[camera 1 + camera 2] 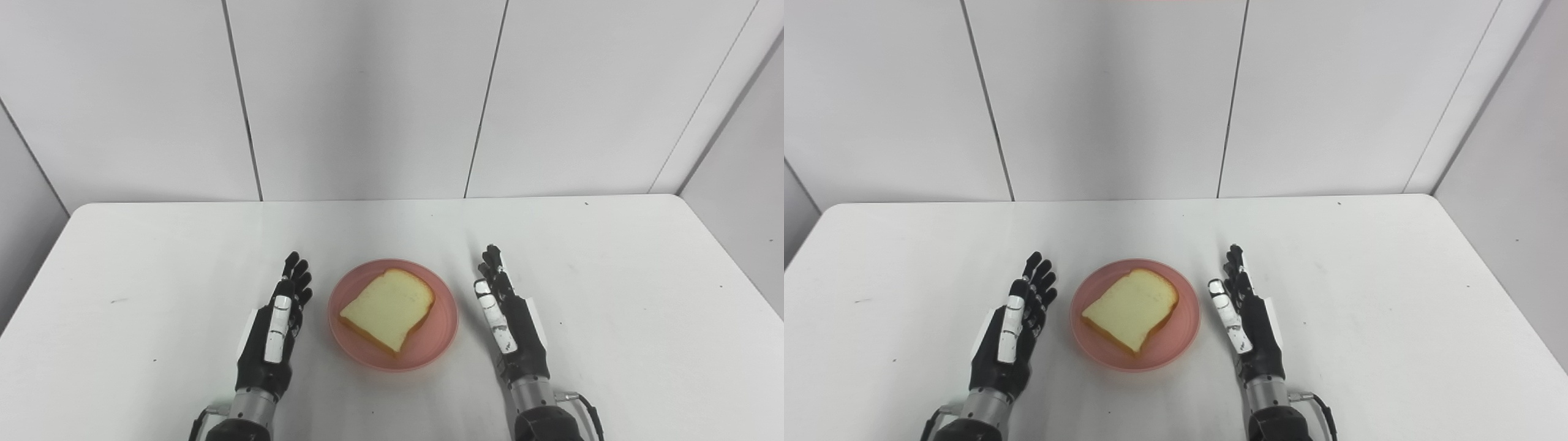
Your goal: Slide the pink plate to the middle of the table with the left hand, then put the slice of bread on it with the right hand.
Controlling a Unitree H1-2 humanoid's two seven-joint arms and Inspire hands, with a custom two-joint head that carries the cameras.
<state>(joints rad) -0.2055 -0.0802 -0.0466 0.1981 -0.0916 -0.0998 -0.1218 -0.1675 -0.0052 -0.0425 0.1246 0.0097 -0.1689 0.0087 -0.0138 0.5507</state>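
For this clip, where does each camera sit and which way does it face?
Left eye view: on the head, looking down over the white table; both forearms and hands show.
Right eye view: beside it, facing the same way, scene shifted leftward.
Shared: the round pink plate holding the slice of white bread, with the open left hand and right hand on either side of it.
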